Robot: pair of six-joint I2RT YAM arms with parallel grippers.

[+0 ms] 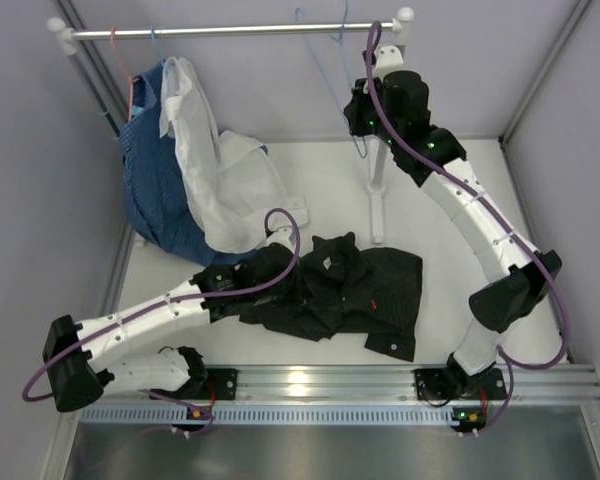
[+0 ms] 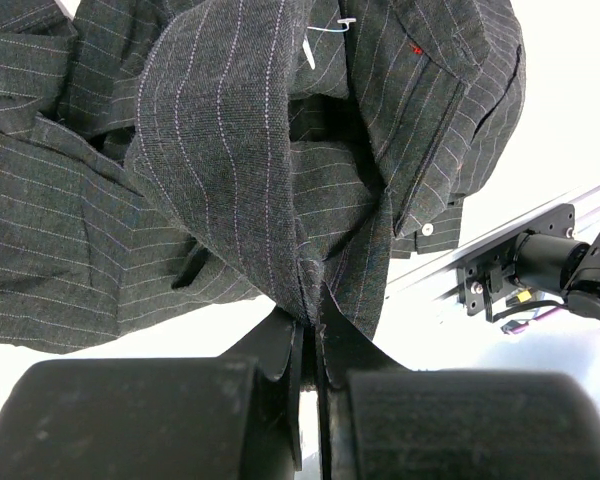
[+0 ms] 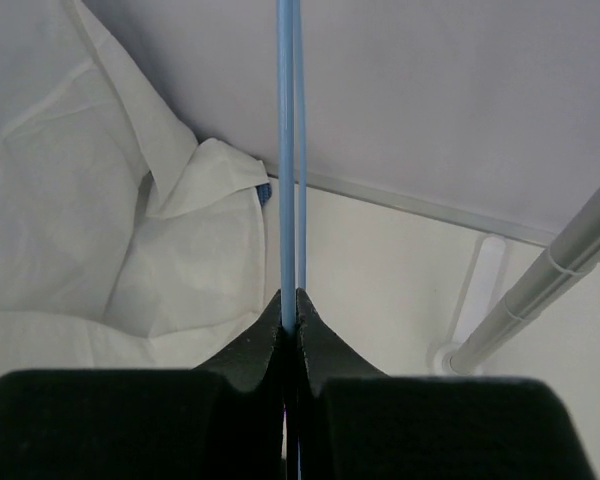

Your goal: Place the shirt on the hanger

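Right end effector (image 3: pixel 291 305) on hanger (image 3: pixel 287 150), left (image 2: pixel 308 325) on shirt (image 2: pixel 220 150), post (image 3: pixel 540 290) nearby

The shirt (image 1: pixel 365 285) is black with pale pinstripes; the hanger (image 3: pixel 287 150) is light blue.

Plain pale lilac-grey walls (image 1: pixel 40 200) are enclosing a flat white tabletop (image 1: pixel 320 175) on three sides; a silver metal clothes rail with white end knobs (image 1: pixel 230 31) is spanning the back, a white upright post (image 1: pixel 377 200) standing beneath its right end. A ribbed aluminium strip (image 1: pixel 320 381) is running along the near edge, catching a bright glare.
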